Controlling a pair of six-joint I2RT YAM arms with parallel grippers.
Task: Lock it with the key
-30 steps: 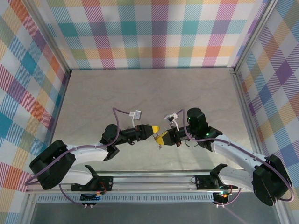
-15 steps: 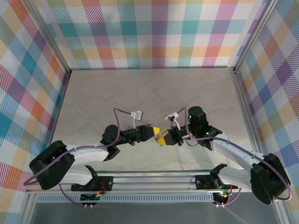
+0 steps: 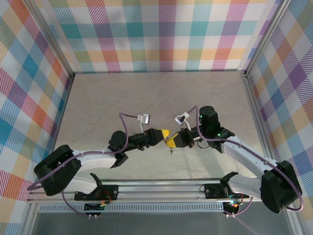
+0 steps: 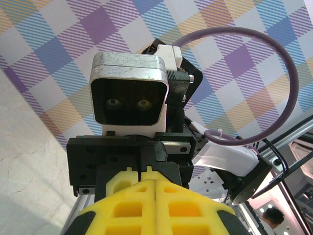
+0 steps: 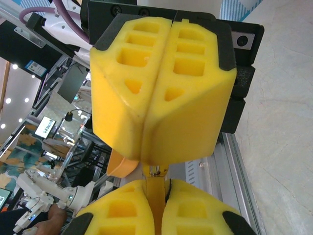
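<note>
Right gripper: yellow foam fingers pressed together on a slim orange-yellow piece, which stands upright in the seam between them. Whether this piece is the key or part of the lock cannot be told.
Metal stub: short and bright, at the top end of the piece, touching the lower tip of the left gripper.
Left gripper: fingers together, seam closed. Whether it pinches the stub or only meets it cannot be told.
Orange curved part: just beside the stub, below the left gripper's fingers, blurred.
Top view: the left gripper and right gripper meet tip to tip above the table, nearer its near edge than its far one, about midway between its side edges. A small dark item hangs just under the meeting point. The held piece is too small to make out here.
Left wrist view: closed yellow tips face the right arm's wrist camera. A purple cable loops beside it.
</note>
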